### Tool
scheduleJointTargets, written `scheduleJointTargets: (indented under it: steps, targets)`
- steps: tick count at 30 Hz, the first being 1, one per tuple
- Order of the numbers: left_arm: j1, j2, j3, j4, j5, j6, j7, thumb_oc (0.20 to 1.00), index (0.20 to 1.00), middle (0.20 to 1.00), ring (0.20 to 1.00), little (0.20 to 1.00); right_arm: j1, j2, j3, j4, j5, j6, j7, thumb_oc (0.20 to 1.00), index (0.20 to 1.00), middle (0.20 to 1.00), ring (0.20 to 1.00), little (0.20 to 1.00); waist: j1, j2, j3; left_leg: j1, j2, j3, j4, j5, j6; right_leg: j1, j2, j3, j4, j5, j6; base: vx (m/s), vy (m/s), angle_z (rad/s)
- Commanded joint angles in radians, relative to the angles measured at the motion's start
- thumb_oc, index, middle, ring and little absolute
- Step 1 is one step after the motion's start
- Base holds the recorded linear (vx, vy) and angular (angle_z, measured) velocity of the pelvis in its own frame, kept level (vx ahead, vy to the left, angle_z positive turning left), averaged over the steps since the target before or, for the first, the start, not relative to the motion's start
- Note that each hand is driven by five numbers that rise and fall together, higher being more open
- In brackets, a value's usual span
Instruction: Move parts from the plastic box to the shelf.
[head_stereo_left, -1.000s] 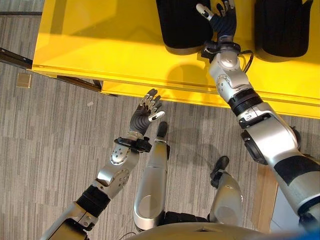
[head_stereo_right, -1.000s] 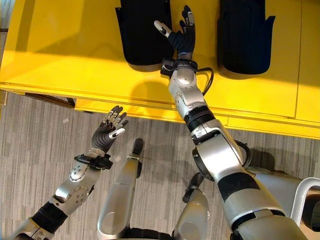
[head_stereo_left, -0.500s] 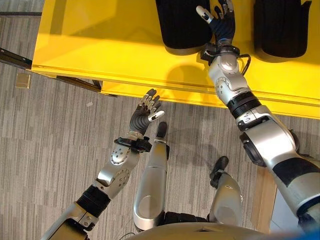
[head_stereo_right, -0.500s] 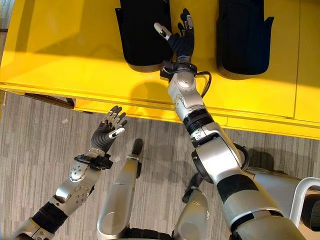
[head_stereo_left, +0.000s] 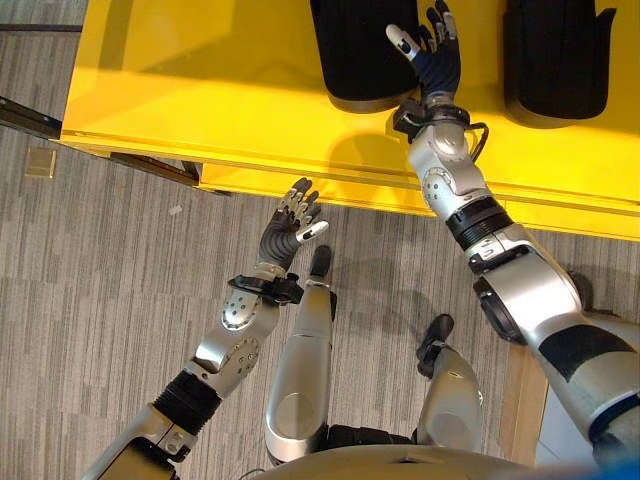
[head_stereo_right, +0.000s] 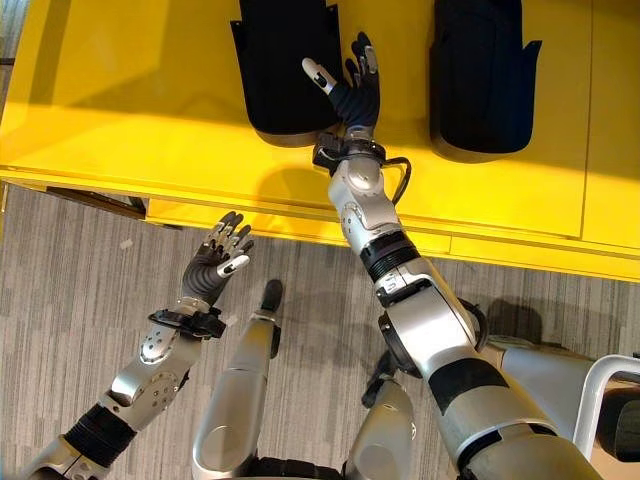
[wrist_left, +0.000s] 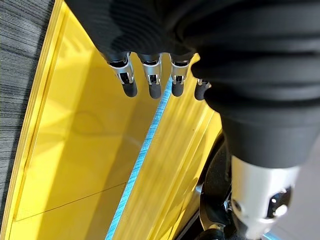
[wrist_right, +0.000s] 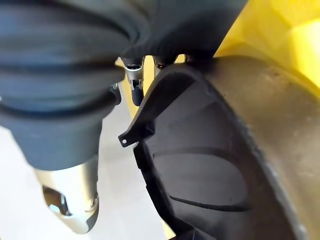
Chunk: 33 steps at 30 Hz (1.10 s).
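Two black moulded parts (head_stereo_right: 288, 65) (head_stereo_right: 478, 75) lie on the yellow shelf (head_stereo_right: 150, 90), well in from its front edge. Right hand (head_stereo_right: 348, 92), fingers spread, rests between them beside the left part; left hand (head_stereo_right: 220, 255) hangs open over floor. They look stiff, light, best gripped by the rim

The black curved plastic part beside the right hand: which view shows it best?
The right eye view: the black curved plastic part lies on the yellow shelf, next to the open right hand. The left eye view crops more of its top; the right wrist view shows a close-up of its ribbed inside.
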Motion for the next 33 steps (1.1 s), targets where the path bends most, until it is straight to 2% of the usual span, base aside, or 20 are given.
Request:
scheduleJointTargets:
  steps: [1,23,24,25,27,28,29,30,33]
  targets:
    - [-0.008,-0.018,0.009,-0.038,0.012,-0.042,0.000,1.000,1.000,1.000,1.000,1.000,0.102,0.111,0.016,0.020,0.063,0.041,0.029,1.000,1.000,1.000,1.000,1.000,0.054,0.000,0.005,0.009,0.050,0.059,0.003,-0.055,0.019,-0.053,0.024,0.025,0.026,0.050,-0.050,0.00,0.000,0.00]
    - [-0.012,-0.020,0.011,-0.036,0.013,-0.041,0.010,1.000,1.000,1.000,1.000,1.000,0.113,0.159,0.003,0.001,0.100,0.027,0.028,1.000,1.000,1.000,1.000,1.000,0.066,-0.007,0.005,0.012,0.049,0.054,0.005,-0.060,0.022,-0.037,0.027,0.020,0.015,0.054,-0.047,0.00,-0.001,0.00]
    - [-0.005,-0.018,0.008,-0.034,0.014,-0.040,0.011,1.000,1.000,1.000,1.000,1.000,0.125,0.162,0.003,-0.002,0.104,0.027,0.027,1.000,1.000,1.000,1.000,1.000,0.071,-0.007,0.005,0.030,0.053,0.052,0.013,-0.089,0.016,-0.019,0.029,0.024,0.021,0.033,-0.041,0.00,0.000,0.00]
    - [-0.011,-0.017,0.010,-0.035,0.015,-0.040,0.011,1.000,1.000,1.000,1.000,1.000,0.120,0.160,0.003,-0.003,0.104,0.026,0.027,1.000,1.000,1.000,1.000,1.000,0.069,-0.007,0.005,0.011,0.049,0.052,0.007,-0.062,0.022,-0.035,0.027,0.019,0.015,0.053,-0.047,0.00,0.000,0.00]
    - [-0.010,-0.017,0.009,-0.035,0.016,-0.041,0.012,1.000,1.000,1.000,1.000,1.000,0.120,0.162,0.001,-0.004,0.106,0.025,0.027,1.000,1.000,1.000,1.000,1.000,0.071,-0.006,0.005,0.009,0.048,0.052,0.010,-0.062,0.023,-0.037,0.027,0.019,0.015,0.054,-0.047,-0.01,0.006,0.00]
    - [-0.004,-0.017,0.007,-0.031,0.016,-0.041,0.014,1.000,1.000,1.000,1.000,1.000,0.125,0.166,0.000,-0.001,0.108,0.025,0.028,1.000,1.000,1.000,1.000,1.000,0.074,-0.006,0.005,0.029,0.053,0.052,0.015,-0.089,0.017,-0.019,0.029,0.022,0.020,0.033,-0.041,0.00,0.000,0.00]
    - [-0.011,-0.017,0.009,-0.032,0.017,-0.042,0.014,1.000,1.000,1.000,1.000,1.000,0.120,0.164,-0.002,-0.003,0.109,0.022,0.026,1.000,1.000,1.000,1.000,1.000,0.073,-0.006,0.005,0.008,0.048,0.053,0.012,-0.063,0.023,-0.036,0.026,0.017,0.015,0.054,-0.047,0.07,-0.011,-0.01]
    - [-0.009,-0.018,0.004,-0.030,0.017,-0.042,0.014,1.000,1.000,1.000,1.000,1.000,0.124,0.171,-0.005,-0.006,0.112,0.020,0.024,1.000,1.000,1.000,1.000,1.000,0.075,-0.005,0.005,0.026,0.052,0.052,0.020,-0.091,0.018,-0.020,0.028,0.023,0.022,0.033,-0.040,0.00,0.000,0.00]
    - [-0.016,-0.021,0.003,-0.028,0.014,-0.042,0.014,1.000,1.000,1.000,1.000,1.000,0.119,0.172,-0.009,-0.005,0.116,0.018,0.024,1.000,1.000,1.000,1.000,1.000,0.074,-0.003,0.005,0.006,0.047,0.052,0.017,-0.065,0.025,-0.036,0.025,0.017,0.015,0.054,-0.047,-0.02,0.012,0.00]
